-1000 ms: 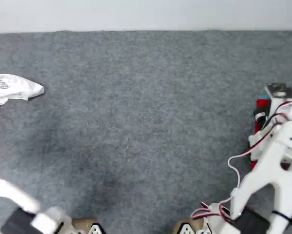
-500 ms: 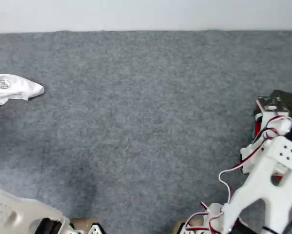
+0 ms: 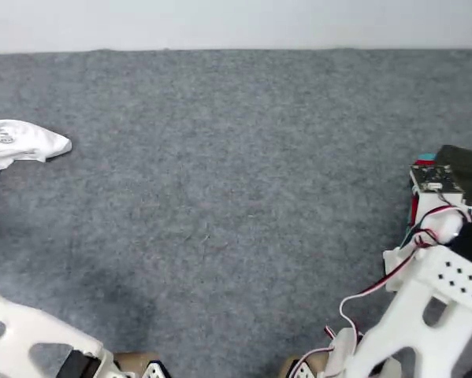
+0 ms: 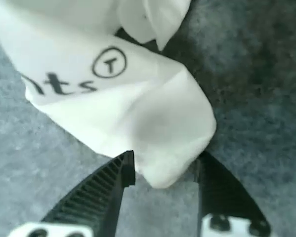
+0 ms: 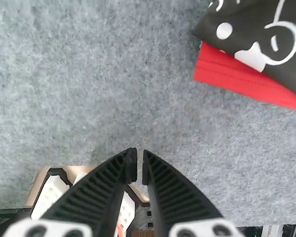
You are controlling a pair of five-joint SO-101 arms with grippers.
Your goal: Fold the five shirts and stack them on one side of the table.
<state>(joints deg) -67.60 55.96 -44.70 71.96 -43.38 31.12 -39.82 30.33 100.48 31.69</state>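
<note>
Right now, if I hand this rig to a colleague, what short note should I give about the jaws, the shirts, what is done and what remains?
Left gripper: jaws open on either side of a corner of the white shirt, not closed on it.
Right gripper: jaws shut, empty, above bare table beside the stack.
Done: black shirt lies folded on the red shirt at the table's right side; what lies under them cannot be told.
Left: the white shirt is crumpled; fold it and add it.

Grey felt covers the table from near edge to far edge, evenly lit (a soft shadow darkens the part toward the near left corner). Behind the far edge stands a plain white wall.
</note>
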